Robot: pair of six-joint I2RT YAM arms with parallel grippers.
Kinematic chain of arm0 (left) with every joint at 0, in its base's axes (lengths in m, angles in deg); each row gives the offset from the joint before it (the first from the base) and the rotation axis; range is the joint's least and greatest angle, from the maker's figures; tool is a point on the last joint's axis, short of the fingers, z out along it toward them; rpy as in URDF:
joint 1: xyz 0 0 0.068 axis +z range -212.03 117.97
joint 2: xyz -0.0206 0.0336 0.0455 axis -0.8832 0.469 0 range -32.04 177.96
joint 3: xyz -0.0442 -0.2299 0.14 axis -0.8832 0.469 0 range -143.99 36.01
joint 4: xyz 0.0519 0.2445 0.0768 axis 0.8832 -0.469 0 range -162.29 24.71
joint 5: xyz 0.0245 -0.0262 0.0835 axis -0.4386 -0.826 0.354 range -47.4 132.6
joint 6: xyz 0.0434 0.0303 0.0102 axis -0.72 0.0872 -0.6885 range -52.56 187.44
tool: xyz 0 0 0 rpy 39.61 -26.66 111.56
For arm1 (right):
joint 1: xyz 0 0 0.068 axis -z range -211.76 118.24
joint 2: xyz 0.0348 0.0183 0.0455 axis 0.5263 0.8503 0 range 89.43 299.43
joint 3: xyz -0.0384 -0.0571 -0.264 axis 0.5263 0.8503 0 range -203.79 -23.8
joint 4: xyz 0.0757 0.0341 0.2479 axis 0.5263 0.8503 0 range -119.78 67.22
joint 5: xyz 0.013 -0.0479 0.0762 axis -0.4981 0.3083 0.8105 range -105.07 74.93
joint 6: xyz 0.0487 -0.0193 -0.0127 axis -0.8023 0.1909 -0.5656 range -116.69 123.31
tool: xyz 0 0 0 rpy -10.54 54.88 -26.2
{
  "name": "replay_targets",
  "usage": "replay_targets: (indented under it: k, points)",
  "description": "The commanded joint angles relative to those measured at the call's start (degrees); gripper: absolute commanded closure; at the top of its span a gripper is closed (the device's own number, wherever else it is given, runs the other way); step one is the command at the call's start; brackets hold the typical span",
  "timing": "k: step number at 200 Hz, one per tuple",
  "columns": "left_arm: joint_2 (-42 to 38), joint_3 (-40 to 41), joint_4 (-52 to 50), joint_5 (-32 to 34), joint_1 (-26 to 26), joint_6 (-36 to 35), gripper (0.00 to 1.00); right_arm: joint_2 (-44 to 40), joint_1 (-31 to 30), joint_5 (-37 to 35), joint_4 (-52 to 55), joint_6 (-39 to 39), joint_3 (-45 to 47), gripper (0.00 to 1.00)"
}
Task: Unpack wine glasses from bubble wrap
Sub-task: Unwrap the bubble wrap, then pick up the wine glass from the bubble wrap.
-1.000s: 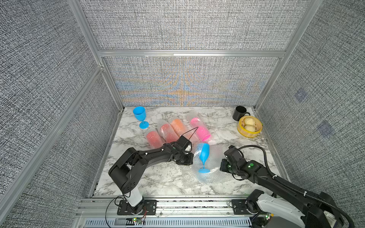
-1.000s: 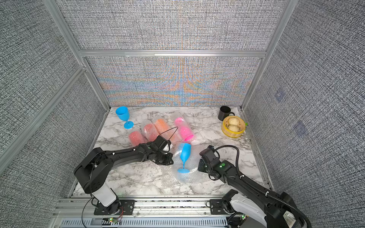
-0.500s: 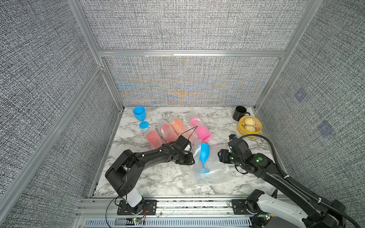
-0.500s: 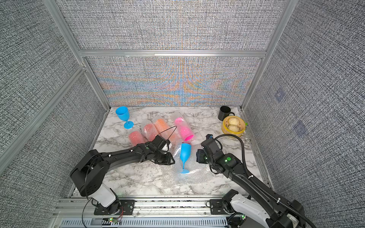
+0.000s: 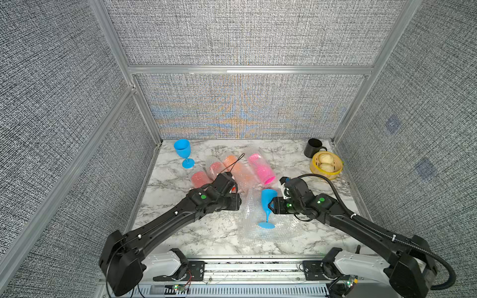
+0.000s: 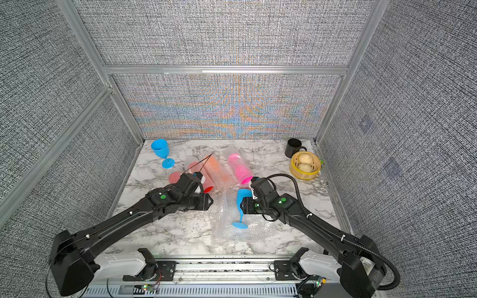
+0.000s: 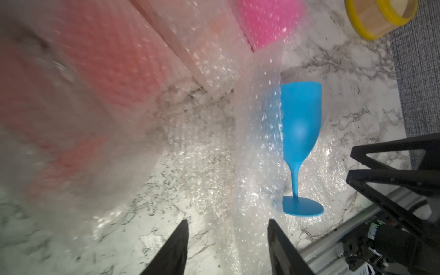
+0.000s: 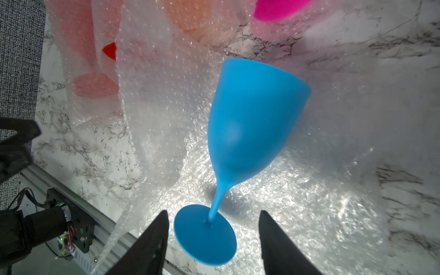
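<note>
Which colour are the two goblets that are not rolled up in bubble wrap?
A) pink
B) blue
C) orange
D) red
B: the back blue goblet stands bare and the near blue goblet rests on an opened bubble wrap sheet, while the red goblets, orange goblet and pink goblet are inside wrap.

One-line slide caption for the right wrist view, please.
Open right pincer framing the foot of a bare blue goblet on spread bubble wrap.
</note>
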Motion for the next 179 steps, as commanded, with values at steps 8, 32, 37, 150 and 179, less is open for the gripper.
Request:
replay_targets:
  k: [8, 32, 37, 150, 179]
  points:
    - [-5.87, 0.46, -3.71, 10.50, 0.01, -2.28, 0.47, 3.23, -0.46, 1.43, -3.64, -4.24, -0.54, 0.32]
    - [-9.19, 0.49, -2.36, 9.47, 0.00, -3.31, 0.46, 6.50, -2.28, -0.73, -3.22, -6.00, -2.32, 0.26]
    - [-9.44, 0.34, -2.39, 9.41, 0.04, -3.26, 0.46, 6.88, -2.66, -1.38, -3.10, -6.36, -2.59, 0.23]
    - [-11.54, 1.93, 2.13, 6.63, 0.02, -3.90, 0.46, 13.77, -3.49, -3.04, -3.60, -14.35, -1.69, 0.33]
    - [-11.72, 2.82, 2.70, 6.45, 0.05, -4.07, 0.46, 14.66, -4.13, -2.79, -4.13, -15.31, -0.61, 0.33]
